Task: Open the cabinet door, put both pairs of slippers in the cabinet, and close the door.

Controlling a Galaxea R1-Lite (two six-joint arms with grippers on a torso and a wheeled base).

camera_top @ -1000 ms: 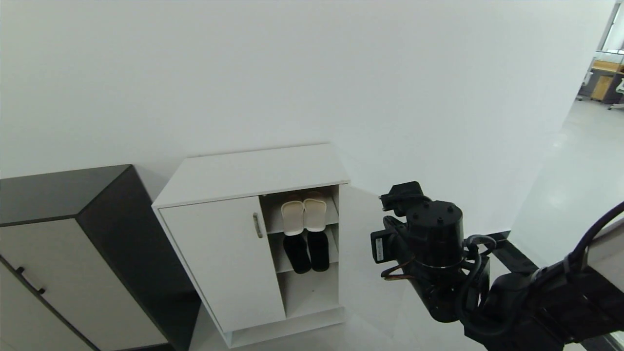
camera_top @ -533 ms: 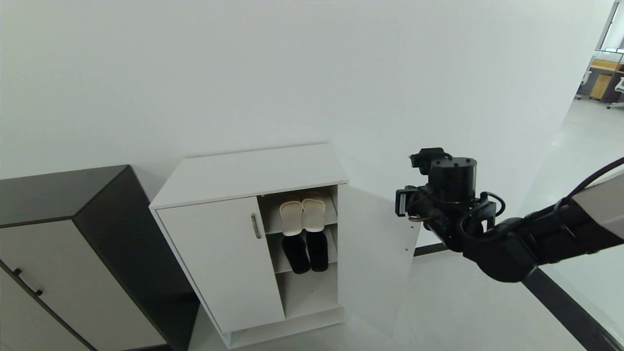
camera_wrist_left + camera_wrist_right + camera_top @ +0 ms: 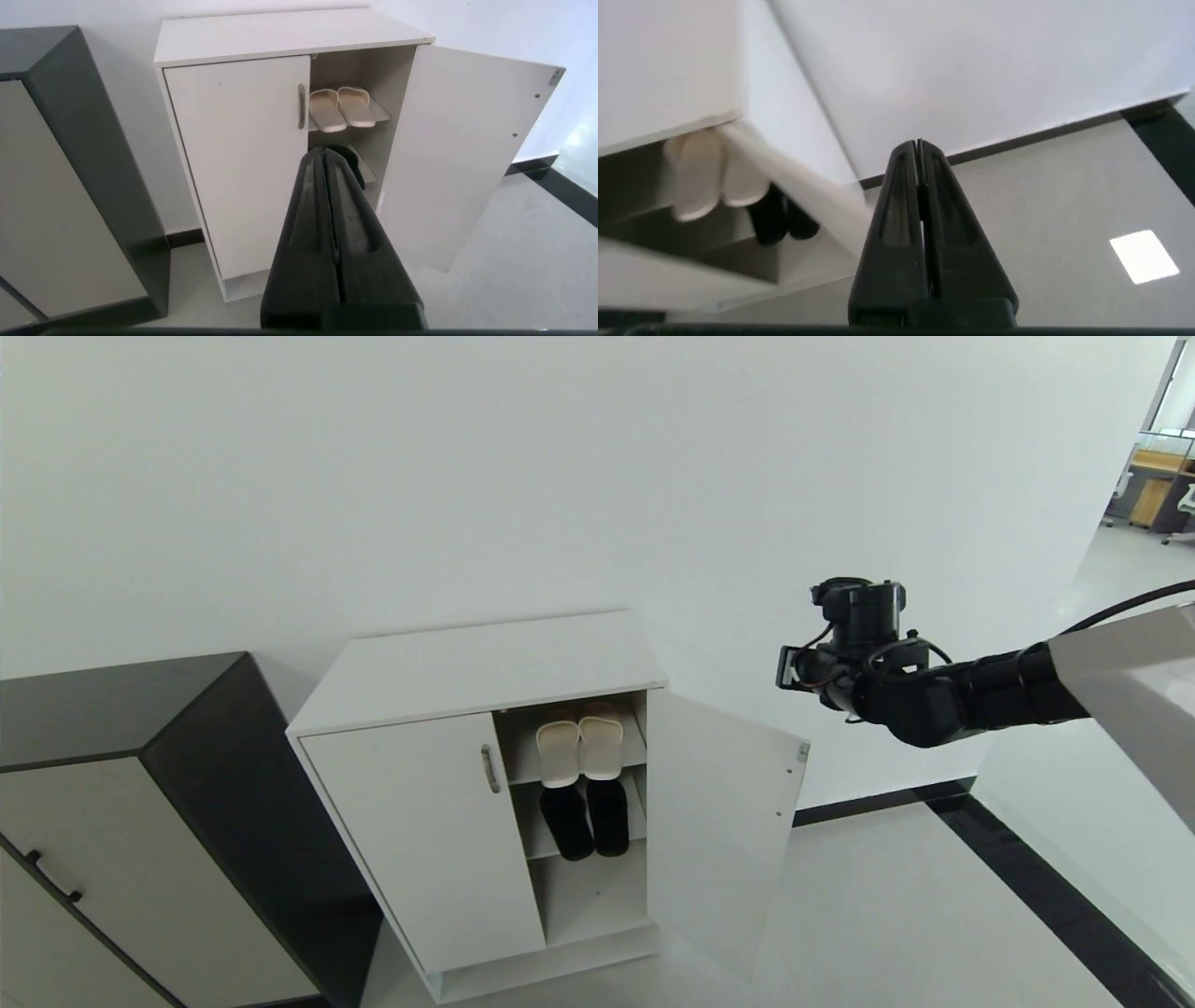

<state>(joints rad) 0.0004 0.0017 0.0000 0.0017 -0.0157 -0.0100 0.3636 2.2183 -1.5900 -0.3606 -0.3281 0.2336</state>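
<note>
The right gripper has its two black fingers pressed flat together with nothing between them. In the head view its arm is held high in the air, to the right of the cabinet, above the free upper corner of the open right door and apart from it. The left gripper is likewise closed and empty, its joined fingers pointing at the front of the cabinet from some way off. The cabinet is a white, flat-topped unit with two doors, standing on the pale floor against the white wall. Its left door is closed and has a short vertical metal handle near its inner edge. The right door is swung out wide, with a small fitting at its upper free corner. Both pairs of slippers sit in the open right half. The white slippers lie side by side on the upper shelf, rounded ends at its front edge. The black slippers lie side by side on the middle shelf directly beneath them. Just beside the white cabinet's left side stands a dark cabinet with pale fronts.
</note>
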